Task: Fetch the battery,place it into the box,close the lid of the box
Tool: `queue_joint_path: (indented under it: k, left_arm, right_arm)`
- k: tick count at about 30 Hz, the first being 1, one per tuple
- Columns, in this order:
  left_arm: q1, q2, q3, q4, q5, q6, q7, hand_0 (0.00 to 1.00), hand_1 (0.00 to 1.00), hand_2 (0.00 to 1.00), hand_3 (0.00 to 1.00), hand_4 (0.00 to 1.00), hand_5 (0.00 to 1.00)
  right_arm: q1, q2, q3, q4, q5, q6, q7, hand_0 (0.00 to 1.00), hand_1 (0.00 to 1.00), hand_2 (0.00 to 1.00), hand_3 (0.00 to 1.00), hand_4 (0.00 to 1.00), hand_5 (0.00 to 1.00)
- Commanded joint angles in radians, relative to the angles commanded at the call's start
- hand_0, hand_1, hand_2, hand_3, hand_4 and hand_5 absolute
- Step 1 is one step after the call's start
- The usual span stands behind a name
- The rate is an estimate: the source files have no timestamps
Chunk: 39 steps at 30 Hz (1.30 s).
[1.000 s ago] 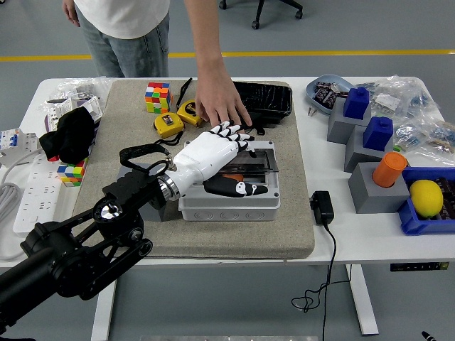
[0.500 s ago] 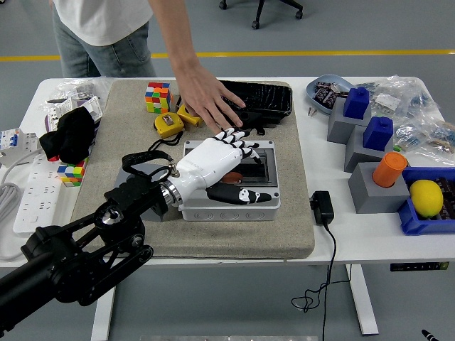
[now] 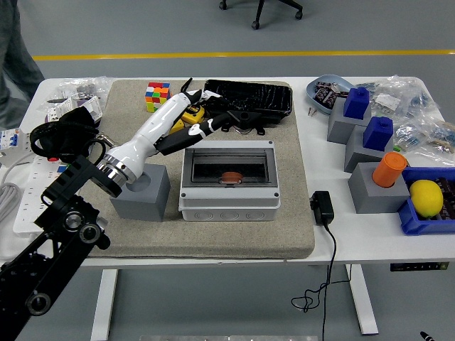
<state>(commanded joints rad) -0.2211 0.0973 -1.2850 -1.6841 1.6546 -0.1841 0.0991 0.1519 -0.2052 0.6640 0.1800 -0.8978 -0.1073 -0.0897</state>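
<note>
1. The left hand (image 3: 186,121) hung above the mat's far left part, white-backed, its dark fingers (image 3: 213,123) stretched out loosely and holding nothing, pointing right toward the black tray (image 3: 250,98).
2. Beneath the forearm stood a grey block (image 3: 142,193); a yellow tape measure (image 3: 190,114) showed just behind the hand.
3. A beige mat (image 3: 234,234) covered the white table (image 3: 334,245); beyond lay grey floor with a yellow line (image 3: 284,52).
4. The grey box (image 3: 227,202) sat mid-mat, its clear lid (image 3: 229,168) down.
5. The battery (image 3: 229,177), a small orange piece, lay inside the box.
6. No writing was legible.
</note>
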Motion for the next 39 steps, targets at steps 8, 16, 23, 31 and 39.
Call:
queue_joint_path:
  k: [8,16,23,31,39]
  left_arm:
    - [0.127,-0.007,-0.323,0.033,-0.345,-0.173,0.055,0.847,0.852,0.827,0.789,0.998,0.982]
    - [0.201,-0.034,-0.438,0.066,-0.676,-0.014,-0.046,0.915,0.962,0.918,0.898,0.998,0.990]
    - [0.207,-0.029,-0.426,0.032,-0.606,0.229,-0.154,0.897,0.962,0.910,0.888,0.998,0.990]
    - [0.202,-0.037,-0.382,0.032,-0.274,0.362,-0.228,0.877,0.949,0.883,0.855,0.998,0.979]
    - [0.191,-0.036,-0.347,0.034,0.031,0.402,-0.257,0.849,0.911,0.845,0.816,0.998,0.961]
  right_arm:
    - [0.004,0.001,-0.026,0.000,0.026,0.002,0.008,0.983,0.968,0.904,0.859,0.998,0.998]
    - [0.016,-0.002,-0.043,0.000,0.047,0.003,0.025,0.998,0.959,0.901,0.862,0.998,0.998]
    - [0.015,-0.009,0.021,0.000,-0.018,-0.027,0.050,0.998,0.938,0.889,0.855,0.998,0.998]
    - [0.008,-0.009,0.059,0.000,-0.116,-0.068,0.075,0.908,0.782,0.738,0.704,0.998,0.826]
    - [0.035,-0.025,0.056,0.000,-0.125,-0.118,0.099,0.500,0.342,0.306,0.194,0.849,0.507]
